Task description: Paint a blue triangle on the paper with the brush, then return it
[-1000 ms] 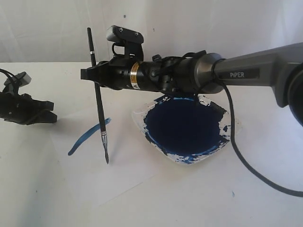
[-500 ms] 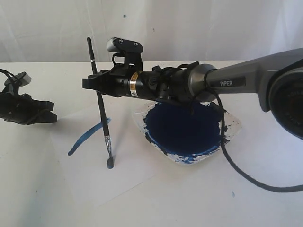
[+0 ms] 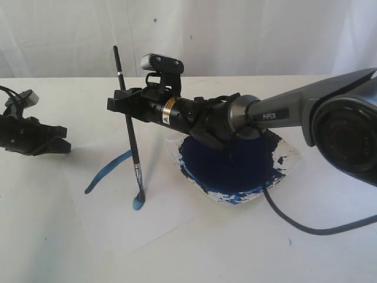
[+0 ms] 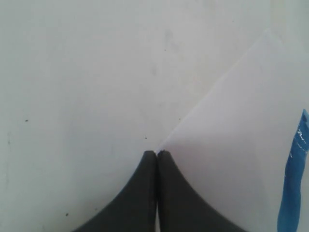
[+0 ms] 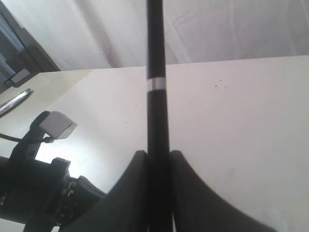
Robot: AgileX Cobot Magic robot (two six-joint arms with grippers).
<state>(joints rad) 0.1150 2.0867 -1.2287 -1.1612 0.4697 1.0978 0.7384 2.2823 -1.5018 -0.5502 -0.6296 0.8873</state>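
My right gripper (image 3: 118, 104) is shut on the black handle of the brush (image 3: 131, 133), which stands nearly upright. Its blue tip presses on the white paper (image 3: 118, 218), leaving a fresh blue blob (image 3: 137, 203). An older blue stroke (image 3: 106, 172) slants across the paper to the left of it. In the right wrist view the brush handle (image 5: 156, 106) runs up between the fingers of the right gripper (image 5: 158, 153). My left gripper (image 3: 56, 145) rests at the far left; its wrist view shows the left gripper (image 4: 157, 153) shut and empty at the paper's corner (image 4: 231, 145).
A clear dish (image 3: 290, 167) filled with dark blue paint sits right of the paper, under the right arm. A black cable (image 3: 294, 221) trails across the table at the right. A white backdrop stands behind the table.
The right gripper has lowered and shifted slightly right, bringing the brush tip down onto the paper where a blue blob has appeared. The left gripper has not moved.
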